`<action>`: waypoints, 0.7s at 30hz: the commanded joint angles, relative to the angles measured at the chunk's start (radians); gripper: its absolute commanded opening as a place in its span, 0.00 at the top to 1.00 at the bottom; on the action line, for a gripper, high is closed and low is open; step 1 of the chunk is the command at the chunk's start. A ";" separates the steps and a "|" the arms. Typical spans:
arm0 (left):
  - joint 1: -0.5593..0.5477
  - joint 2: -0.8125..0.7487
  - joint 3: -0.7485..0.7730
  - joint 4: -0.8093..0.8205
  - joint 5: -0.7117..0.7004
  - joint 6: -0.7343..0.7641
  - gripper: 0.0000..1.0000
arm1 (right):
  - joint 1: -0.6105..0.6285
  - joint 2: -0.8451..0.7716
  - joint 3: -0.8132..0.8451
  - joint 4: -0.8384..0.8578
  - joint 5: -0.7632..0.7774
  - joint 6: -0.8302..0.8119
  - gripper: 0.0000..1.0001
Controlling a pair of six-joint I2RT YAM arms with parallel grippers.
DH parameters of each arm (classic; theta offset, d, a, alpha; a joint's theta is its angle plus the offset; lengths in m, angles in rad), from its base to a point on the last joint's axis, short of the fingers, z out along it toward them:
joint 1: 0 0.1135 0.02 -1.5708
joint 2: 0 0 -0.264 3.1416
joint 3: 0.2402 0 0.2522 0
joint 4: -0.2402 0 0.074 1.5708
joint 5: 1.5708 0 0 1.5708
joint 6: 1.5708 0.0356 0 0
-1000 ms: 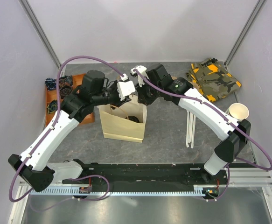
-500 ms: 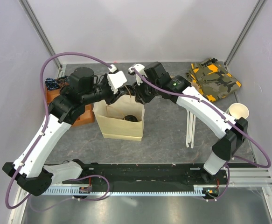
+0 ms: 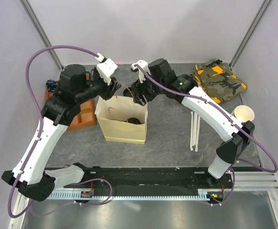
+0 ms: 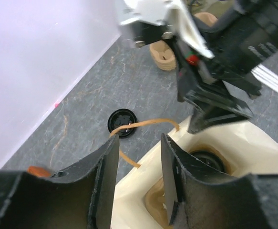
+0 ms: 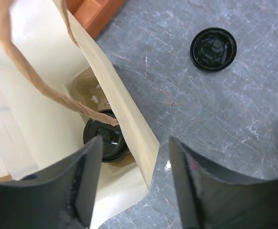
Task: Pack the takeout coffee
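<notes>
Coffee cup [image 5: 108, 138], black-lidded, sits upright inside bag [image 5: 121, 117].

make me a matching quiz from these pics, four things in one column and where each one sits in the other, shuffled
1. takeout coffee
2. loose black lid
3. camouflage cloth
4. pale lidless cup

A. far right corner of the table
B. inside the paper bag
C. on the tabletop, outside the bag
D. at the table's right edge

Pairs: 1-B, 2-C, 3-A, 4-D
</notes>
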 commanded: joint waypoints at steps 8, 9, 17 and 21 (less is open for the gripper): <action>0.282 0.100 0.182 -0.001 0.100 -0.379 0.50 | -0.021 -0.128 0.133 -0.075 0.035 -0.051 0.05; 0.300 0.115 0.187 0.000 0.105 -0.404 0.50 | -0.026 -0.142 0.130 -0.080 0.046 -0.051 0.04; 0.425 0.174 0.161 0.051 0.119 -0.516 0.46 | -0.214 -0.289 -0.079 -0.139 0.143 0.076 0.09; 0.468 0.192 0.143 0.065 0.137 -0.542 0.45 | -0.429 -0.320 -0.254 -0.191 0.170 0.102 0.19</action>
